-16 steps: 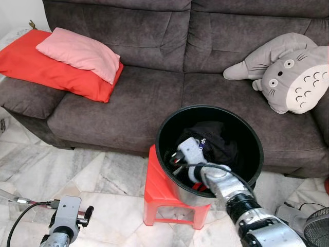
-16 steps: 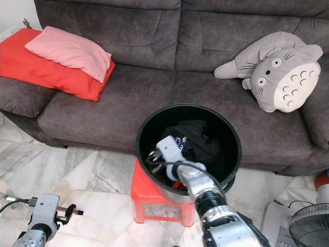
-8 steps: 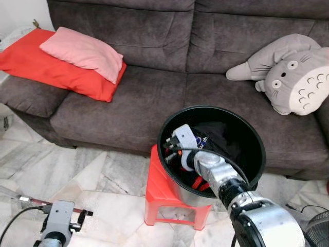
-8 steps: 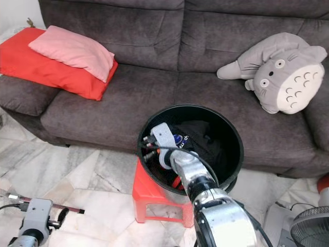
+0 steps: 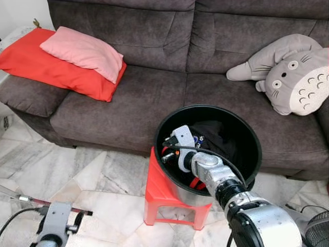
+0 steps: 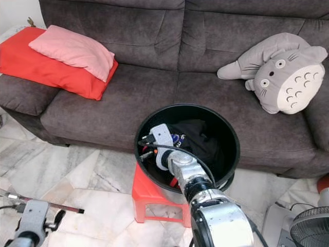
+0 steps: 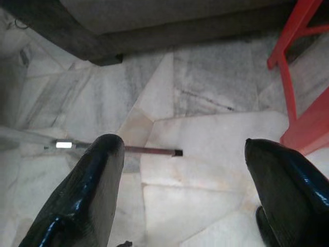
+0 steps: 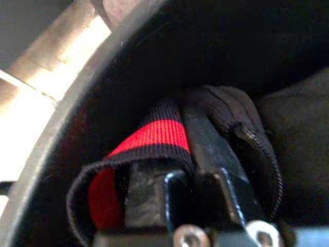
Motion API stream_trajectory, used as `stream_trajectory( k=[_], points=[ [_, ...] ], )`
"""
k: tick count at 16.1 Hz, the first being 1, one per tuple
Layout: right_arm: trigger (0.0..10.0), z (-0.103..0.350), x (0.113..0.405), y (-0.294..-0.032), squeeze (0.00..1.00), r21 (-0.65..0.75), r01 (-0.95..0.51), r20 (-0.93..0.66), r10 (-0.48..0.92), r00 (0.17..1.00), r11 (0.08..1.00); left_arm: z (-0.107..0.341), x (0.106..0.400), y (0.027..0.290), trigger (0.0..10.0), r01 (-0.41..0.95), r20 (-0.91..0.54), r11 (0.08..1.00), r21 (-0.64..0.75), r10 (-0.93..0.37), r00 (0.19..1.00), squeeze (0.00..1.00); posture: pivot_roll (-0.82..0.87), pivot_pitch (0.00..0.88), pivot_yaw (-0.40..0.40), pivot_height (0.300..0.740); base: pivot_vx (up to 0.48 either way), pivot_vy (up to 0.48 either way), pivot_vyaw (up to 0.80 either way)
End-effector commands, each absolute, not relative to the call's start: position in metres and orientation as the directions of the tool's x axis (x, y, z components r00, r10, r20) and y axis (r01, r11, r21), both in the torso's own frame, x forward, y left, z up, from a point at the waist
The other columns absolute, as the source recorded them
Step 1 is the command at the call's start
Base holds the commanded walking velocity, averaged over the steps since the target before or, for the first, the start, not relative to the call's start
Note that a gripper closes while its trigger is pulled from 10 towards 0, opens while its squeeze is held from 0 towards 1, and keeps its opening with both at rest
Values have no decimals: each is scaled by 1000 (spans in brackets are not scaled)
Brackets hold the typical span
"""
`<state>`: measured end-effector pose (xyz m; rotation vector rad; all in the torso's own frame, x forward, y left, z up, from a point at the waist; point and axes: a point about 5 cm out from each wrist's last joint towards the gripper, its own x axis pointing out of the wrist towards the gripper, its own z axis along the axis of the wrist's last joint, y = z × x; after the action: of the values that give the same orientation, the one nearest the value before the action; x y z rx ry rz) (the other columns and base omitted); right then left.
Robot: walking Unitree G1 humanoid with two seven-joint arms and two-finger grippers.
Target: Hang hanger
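Pinched between the right gripper's (image 8: 177,170) two black fingers is a fold of dark cloth with a red stripe (image 8: 154,135), caught close against the inner wall of the black bucket (image 5: 254,154) into which the arm reaches. Behind the fingers, deeper in the bucket, lies a heap of black clothing (image 6: 198,139). Under the bucket stands a red stool (image 5: 157,188) on the marble floor (image 5: 108,177), and beyond it a grey sofa (image 5: 128,98) carries a red cushion (image 5: 31,64) with a pink pillow (image 5: 82,51) on top, and a grey plush toy (image 5: 293,77) at the far end. No hanger can be made out, nor any rail to hang it on. By my judgement this is the fetching step: a garment is gripped and must next be drawn up over the rim without snagging. Well above the floor the left gripper (image 7: 180,170) hangs idle, its fingers spread wide, a thin rod (image 7: 149,150) lying on the tiles beyond them.
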<state>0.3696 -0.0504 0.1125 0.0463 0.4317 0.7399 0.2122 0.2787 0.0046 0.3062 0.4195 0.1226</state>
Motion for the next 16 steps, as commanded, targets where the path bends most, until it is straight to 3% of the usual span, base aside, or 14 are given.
stream_trajectory(
  k=[1, 16],
  points=[
    [10000, 116, 365, -30, 0, 243, -686, -336, 723, 603, 685, 2, 203, 286, 10000, -38, -412, 938, 345, 188, 892, 0, 285, 268, 31, 740, 0, 0, 0],
    [10000, 145, 376, -23, 0, 313, -674, -160, 737, 657, 669, 14, 189, 300, 10000, -47, -406, 920, 389, 217, 888, 0, 339, 269, 48, 740, 0, 0, 0]
  ],
)
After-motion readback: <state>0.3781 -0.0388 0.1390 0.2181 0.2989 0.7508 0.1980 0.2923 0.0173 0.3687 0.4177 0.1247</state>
